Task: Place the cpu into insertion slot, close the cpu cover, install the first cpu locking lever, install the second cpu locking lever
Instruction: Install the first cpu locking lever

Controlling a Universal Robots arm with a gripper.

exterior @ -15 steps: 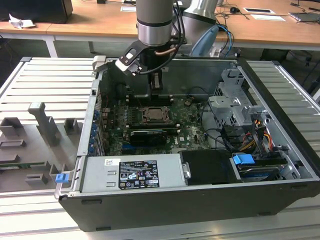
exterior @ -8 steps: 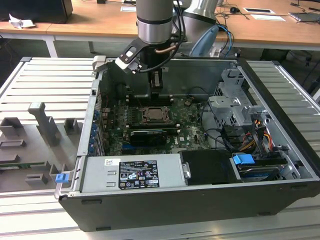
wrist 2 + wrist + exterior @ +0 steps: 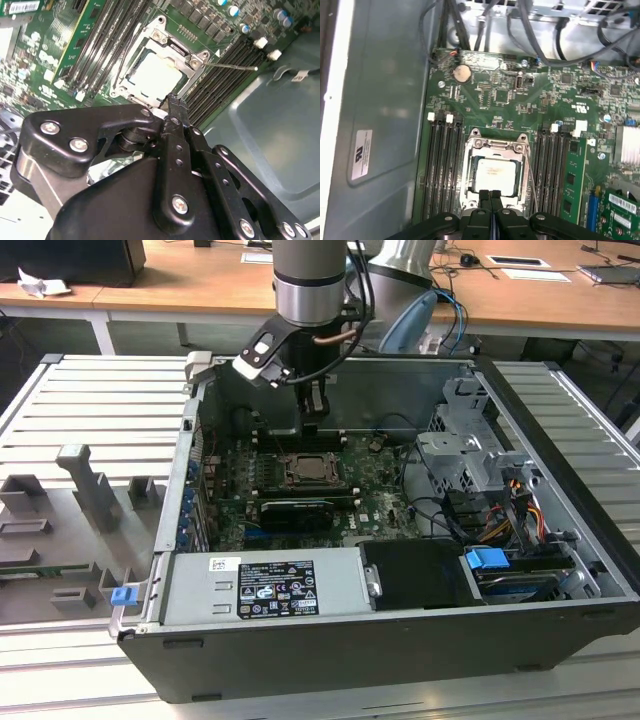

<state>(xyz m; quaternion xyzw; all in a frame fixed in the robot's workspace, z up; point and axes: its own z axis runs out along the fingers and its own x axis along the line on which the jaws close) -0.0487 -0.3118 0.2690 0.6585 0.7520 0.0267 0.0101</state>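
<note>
The open computer case [image 3: 330,655] lay on the ribbed table [image 3: 90,400], holding a green motherboard [image 3: 385,490], a grey power supply [image 3: 265,585], a black graphics card [image 3: 295,512] and a metal drive cage [image 3: 465,455]. The cpu [image 3: 495,172] sat in its socket on the motherboard, with the cpu cover [image 3: 497,146] lying flat around it. A thin wire lever [image 3: 230,65] reached out across the memory slots [image 3: 220,75]. The hand [image 3: 490,194] hung several centimetres above the socket, its fingers pressed together and holding nothing; they did not touch the cover.
</note>
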